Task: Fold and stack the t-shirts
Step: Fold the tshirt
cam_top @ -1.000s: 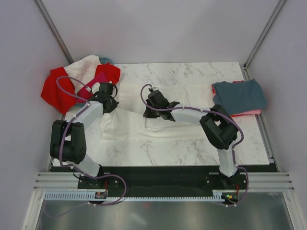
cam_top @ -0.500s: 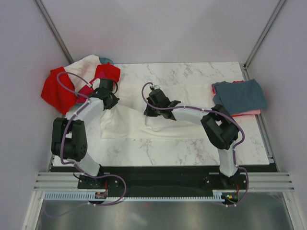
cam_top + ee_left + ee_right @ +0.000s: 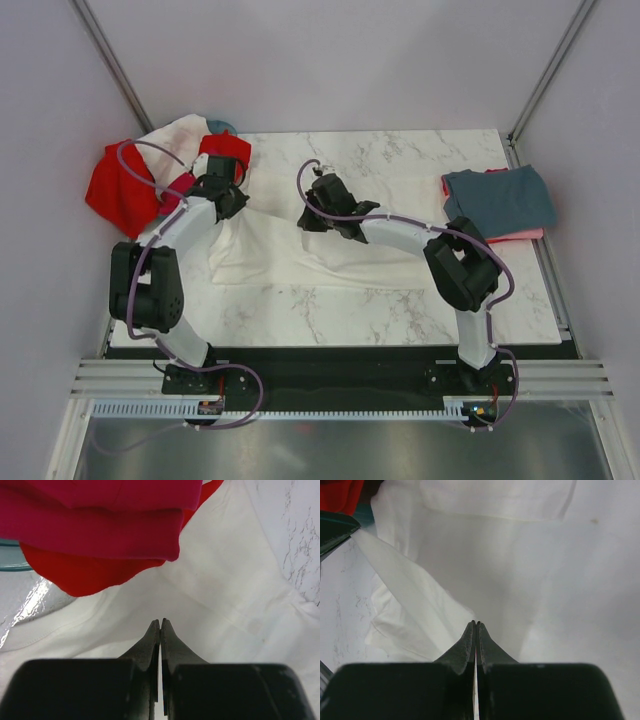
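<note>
A white t-shirt lies spread across the middle of the marble table. My left gripper is shut on its left part, just below the red t-shirt and magenta t-shirt. My right gripper is shut on the same shirt near its middle. A taut band of white cloth runs between the two. In the left wrist view the closed gripper hangs over white fabric, under magenta and red cloth. In the right wrist view the closed gripper pinches white fabric.
A folded slate grey-blue t-shirt rests on a coral pink one at the table's right edge. The round teal basket at the back left is mostly covered by red, magenta and white shirts. Grey walls close in on both sides.
Both grippers have moved toward the far side of the table, drawing the white shirt's held part with them. Its near edge has crept slightly away from the arm bases.
</note>
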